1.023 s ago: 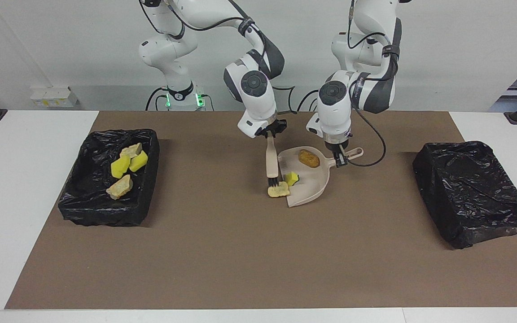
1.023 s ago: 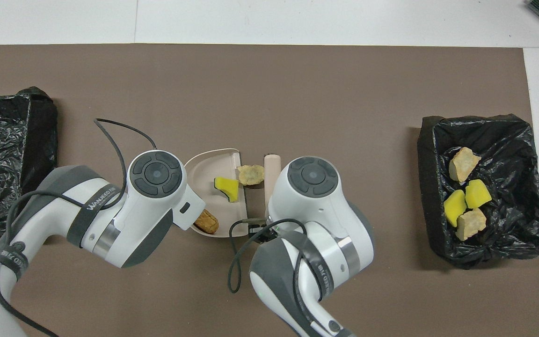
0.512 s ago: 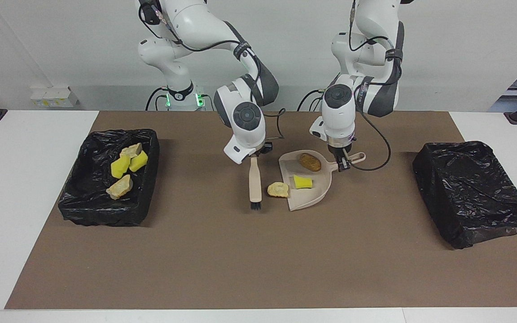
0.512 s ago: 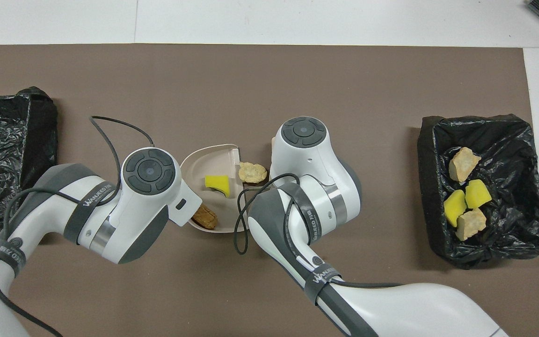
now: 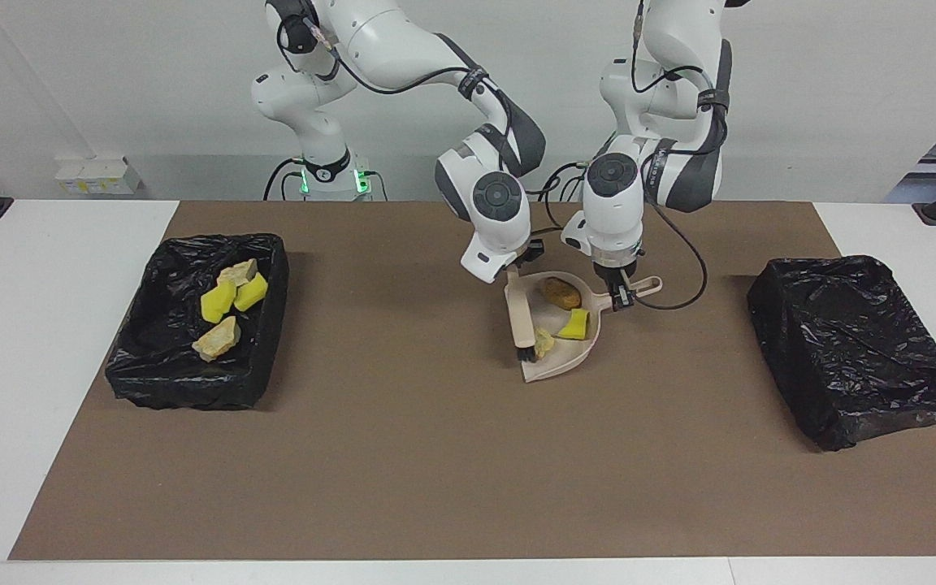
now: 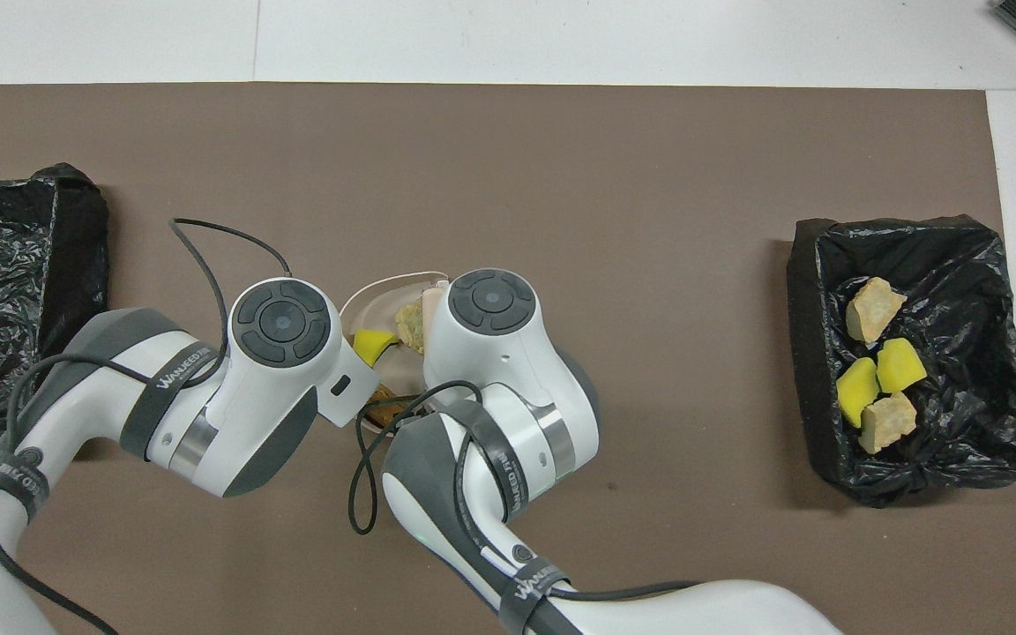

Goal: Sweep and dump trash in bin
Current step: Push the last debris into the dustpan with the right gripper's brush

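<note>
The beige dustpan lies on the brown mat, and my left gripper is shut on its handle. Three pieces of trash are in the pan: a brown lump, a yellow sponge bit and a tan lump. My right gripper is shut on a beige brush. The brush's black bristles rest at the pan's mouth against the tan lump. From overhead both wrists cover the grippers; only the pan's rim, the sponge bit, the tan lump and part of the brown lump show.
An open black-lined bin at the right arm's end of the table holds several trash pieces. A closed black bag-covered box sits at the left arm's end. The brown mat covers the table's middle.
My right arm swung the brush out toward its own end of the table, then back to the dustpan, pushing the tan lump into it. The yellow sponge slid deeper into the pan.
</note>
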